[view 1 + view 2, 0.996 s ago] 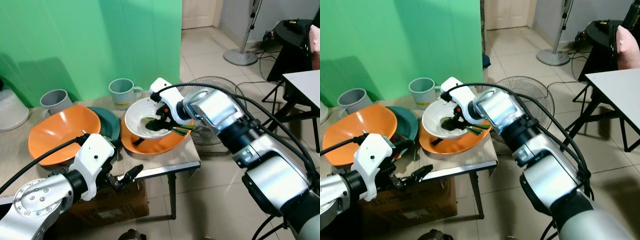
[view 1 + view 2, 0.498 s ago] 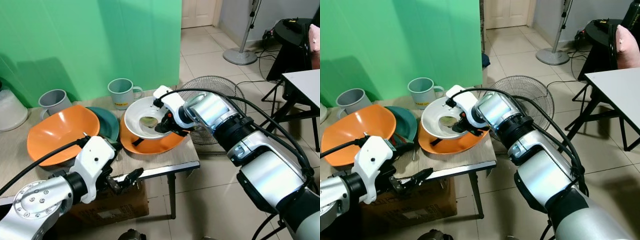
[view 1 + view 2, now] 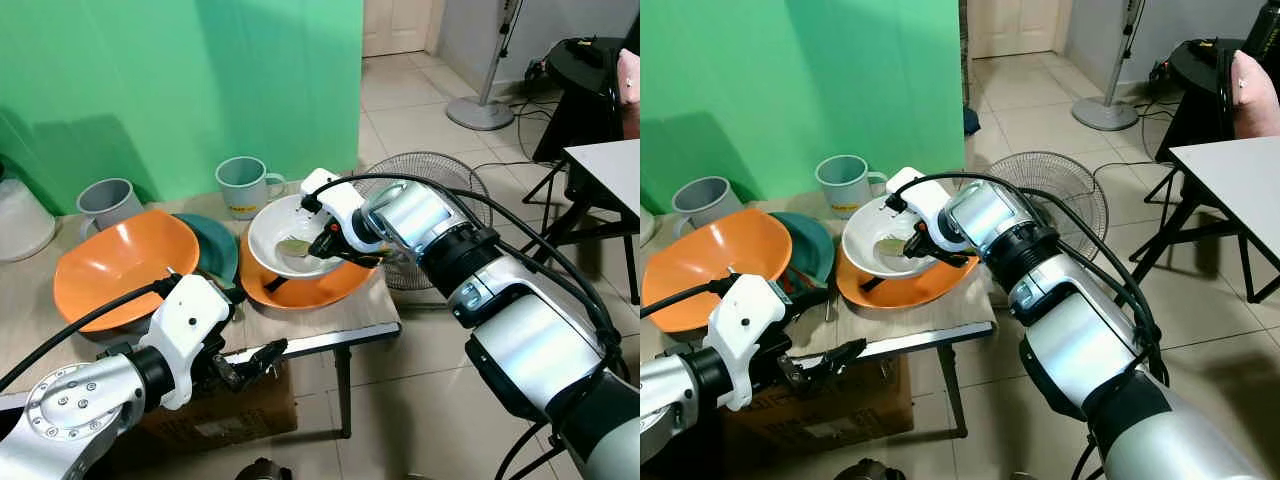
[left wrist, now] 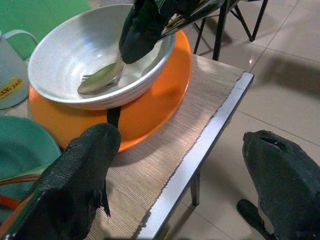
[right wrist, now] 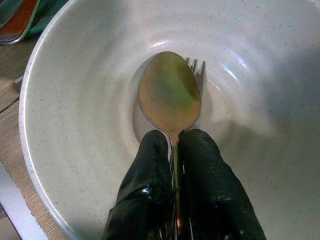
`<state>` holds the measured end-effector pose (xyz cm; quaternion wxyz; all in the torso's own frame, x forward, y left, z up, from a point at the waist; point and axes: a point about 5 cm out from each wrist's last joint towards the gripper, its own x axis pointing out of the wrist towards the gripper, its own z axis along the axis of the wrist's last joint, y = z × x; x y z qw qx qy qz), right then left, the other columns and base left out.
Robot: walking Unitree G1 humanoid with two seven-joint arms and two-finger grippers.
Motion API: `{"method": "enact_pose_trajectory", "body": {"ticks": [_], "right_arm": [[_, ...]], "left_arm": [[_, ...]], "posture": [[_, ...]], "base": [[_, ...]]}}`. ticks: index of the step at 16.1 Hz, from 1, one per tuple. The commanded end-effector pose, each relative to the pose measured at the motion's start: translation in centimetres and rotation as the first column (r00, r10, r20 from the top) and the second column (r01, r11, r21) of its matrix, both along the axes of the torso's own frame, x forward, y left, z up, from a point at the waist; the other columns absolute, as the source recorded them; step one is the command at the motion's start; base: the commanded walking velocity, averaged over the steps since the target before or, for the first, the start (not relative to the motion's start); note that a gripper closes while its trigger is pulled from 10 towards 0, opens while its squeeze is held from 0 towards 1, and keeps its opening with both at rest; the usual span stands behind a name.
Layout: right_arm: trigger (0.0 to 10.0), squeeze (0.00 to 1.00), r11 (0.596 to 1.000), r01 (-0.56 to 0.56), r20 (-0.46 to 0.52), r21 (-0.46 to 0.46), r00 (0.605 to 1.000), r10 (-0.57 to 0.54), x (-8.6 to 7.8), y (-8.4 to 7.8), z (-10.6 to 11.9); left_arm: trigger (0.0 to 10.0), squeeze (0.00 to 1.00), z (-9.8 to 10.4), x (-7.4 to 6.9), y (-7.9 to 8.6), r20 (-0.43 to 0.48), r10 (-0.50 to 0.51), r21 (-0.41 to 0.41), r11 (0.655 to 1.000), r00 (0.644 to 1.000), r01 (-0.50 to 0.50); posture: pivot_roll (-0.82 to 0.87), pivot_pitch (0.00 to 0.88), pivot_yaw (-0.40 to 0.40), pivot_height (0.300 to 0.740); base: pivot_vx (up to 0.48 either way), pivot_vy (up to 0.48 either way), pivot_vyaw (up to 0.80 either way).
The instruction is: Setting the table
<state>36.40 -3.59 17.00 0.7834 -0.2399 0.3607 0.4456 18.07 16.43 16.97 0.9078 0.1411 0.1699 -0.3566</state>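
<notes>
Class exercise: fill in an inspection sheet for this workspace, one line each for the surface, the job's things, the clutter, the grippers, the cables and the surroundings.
Surface: small wooden table, metal-edged, against a green wall.
Job's things: white bowl sits on an orange plate; spoon lies over a fork inside the bowl.
Clutter: large orange bowl, teal plate, two grey mugs.
Grippers: right gripper shut on the spoon's handle in the bowl; left gripper open, at the table's front edge.
Cables: black cables run along both arms.
Surroundings: floor fan, cardboard box under the table, tiled floor.
</notes>
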Motion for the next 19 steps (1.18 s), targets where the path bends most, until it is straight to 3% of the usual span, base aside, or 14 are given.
{"method": "enact_pose_trajectory", "body": {"ticks": [1, 5, 7, 12, 16, 17, 18, 19], "right_arm": [[0.0, 0.0, 1.0, -0.023, 0.033, 0.003, 0.999, 0.023, 0.4, 0.4, 1.2], [0.0, 0.0, 0.999, -0.031, 0.041, -0.015, 0.999, 0.032, 0.5, 0.3, 1.0], [0.0, 0.0, 1.0, -0.02, 0.047, 0.019, 0.999, 0.019, 0.6, 0.5, 1.5], [0.0, 0.0, 0.972, 0.039, 0.059, 0.231, 0.997, -0.054, 1.6, -0.2, 5.8], [0.0, 0.0, 0.942, 0.049, 0.039, 0.332, 0.997, -0.066, 1.5, -0.7, 6.9], [0.0, 0.0, 0.92, 0.051, 0.048, 0.388, 0.996, -0.075, 1.5, -0.8, 7.2], [0.0, 0.0, 0.808, 0.043, 0.074, 0.588, 0.992, -0.107, 1.2, -1.7, 8.6], [0.0, 0.0, 0.774, 0.045, 0.069, 0.632, 0.991, -0.113, 1.0, -2.1, 8.9]], "left_arm": [[10.0, 0.0, 0.2, -0.1, -0.1, 0.009, -0.017, 0.011, 1.0, 1.0, 0.017], [10.0, 0.0, 0.1, -0.1, -0.2, 0.006, -0.021, 0.014, 1.0, 1.0, 0.021], [10.0, 0.0, 0.2, -0.1, -0.2, 0.01, -0.02, 0.017, 1.0, 1.0, 0.019], [10.0, 0.0, 0.7, 0.1, -0.2, 0.038, -0.014, 0.005, 1.0, 0.999, 0.014], [10.0, 0.0, 0.9, 0.4, -0.3, 0.054, -0.011, -0.014, 1.0, 0.999, 0.012], [10.0, 0.0, 0.9, 0.5, -0.4, 0.059, -0.004, -0.024, 1.0, 0.998, 0.006], [10.0, 0.0, 1.3, 1.1, -0.8, 0.098, 0.051, -0.073, 0.996, 0.994, -0.044], [10.0, 0.0, 1.4, 1.3, -1.0, 0.107, 0.065, -0.092, 0.994, 0.992, -0.055]], "posture": [[-0.04, 0.007, 0.064, 0.74], [-0.04, 0.008, 0.064, 0.74], [-0.04, 0.007, 0.063, 0.74], [-0.04, 0.007, 0.071, 0.74], [-0.04, 0.006, 0.072, 0.74], [-0.04, 0.004, 0.071, 0.74], [-0.04, 0.0, 0.071, 0.74], [-0.04, 0.0, 0.073, 0.74]], "base": [[0.0, 0.0, 0.0], [0.0, 0.0, 0.0], [0.0, 0.0, 0.0], [0.0, 0.0, 0.0], [0.0, 0.0, 0.0], [0.0, 0.0, 0.0], [0.0, 0.0, 0.0], [0.0, 0.0, 0.0]]}}
